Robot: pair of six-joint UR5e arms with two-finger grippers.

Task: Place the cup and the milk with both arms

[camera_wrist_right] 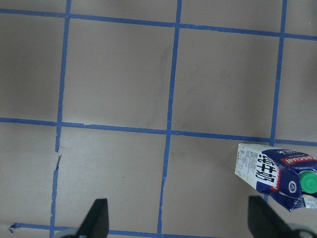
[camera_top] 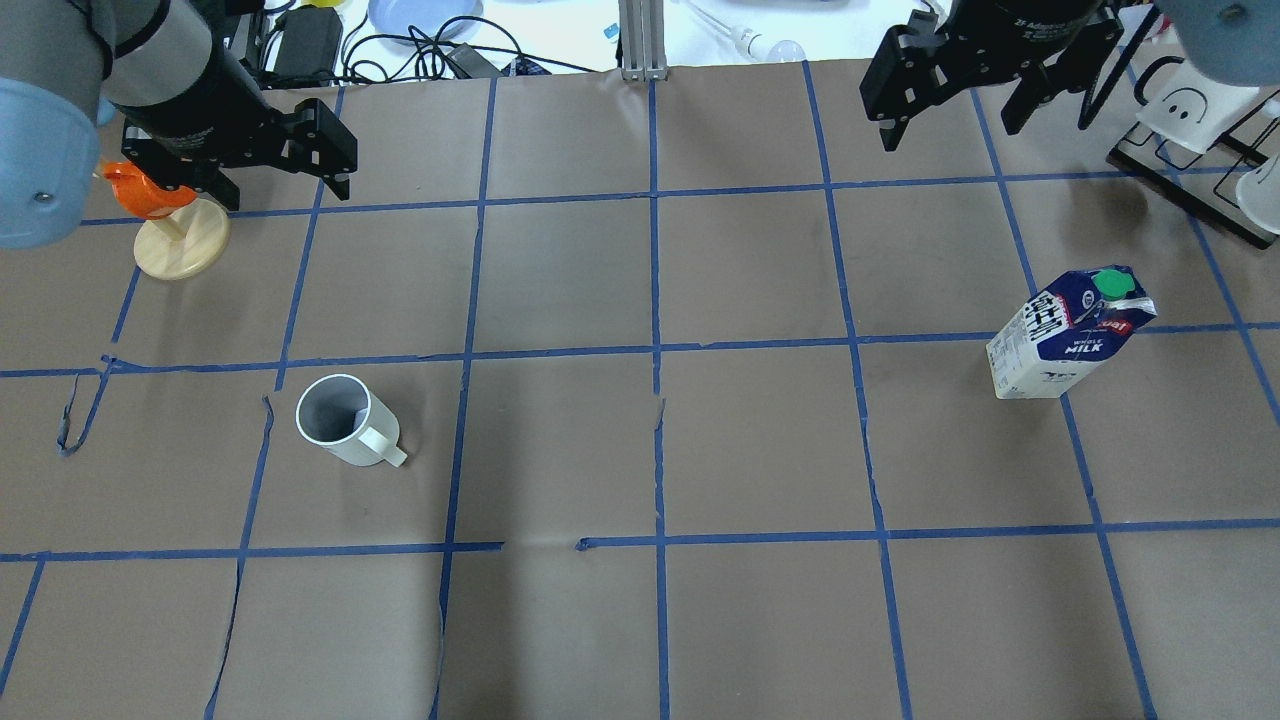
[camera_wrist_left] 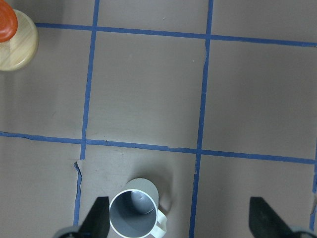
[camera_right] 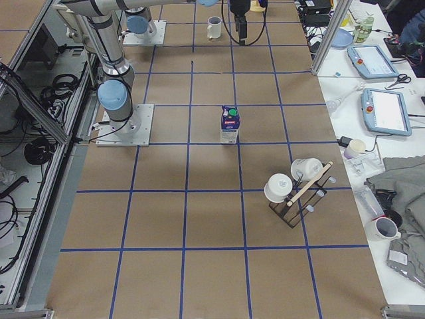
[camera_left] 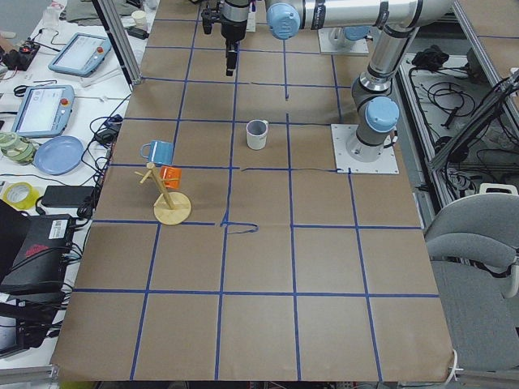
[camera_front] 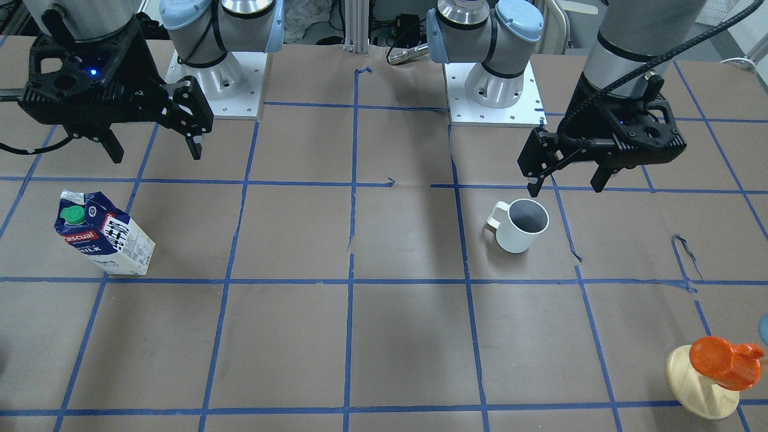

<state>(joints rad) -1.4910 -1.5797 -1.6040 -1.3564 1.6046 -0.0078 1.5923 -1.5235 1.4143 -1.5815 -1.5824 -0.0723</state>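
Note:
The white cup [camera_top: 340,422] stands upright on the brown table paper on my left side, on the right in the front view [camera_front: 519,225], and also shows in the left wrist view [camera_wrist_left: 134,216]. My left gripper [camera_front: 564,183] hangs open and empty above and just behind it; its fingers [camera_wrist_left: 97,218] flank the cup's side in the wrist view. The blue and white milk carton [camera_top: 1070,335] stands upright on my right side, on the left in the front view [camera_front: 105,235], and also shows in the right wrist view [camera_wrist_right: 276,173]. My right gripper [camera_front: 156,150] is open and empty, high above and apart from it.
An orange cup on a pale wooden stand [camera_top: 172,232] stands at the far left, just under my left gripper [camera_top: 285,195] in the overhead view. A black rack with white cups [camera_top: 1190,110] is at the far right. Blue tape lines grid the paper.

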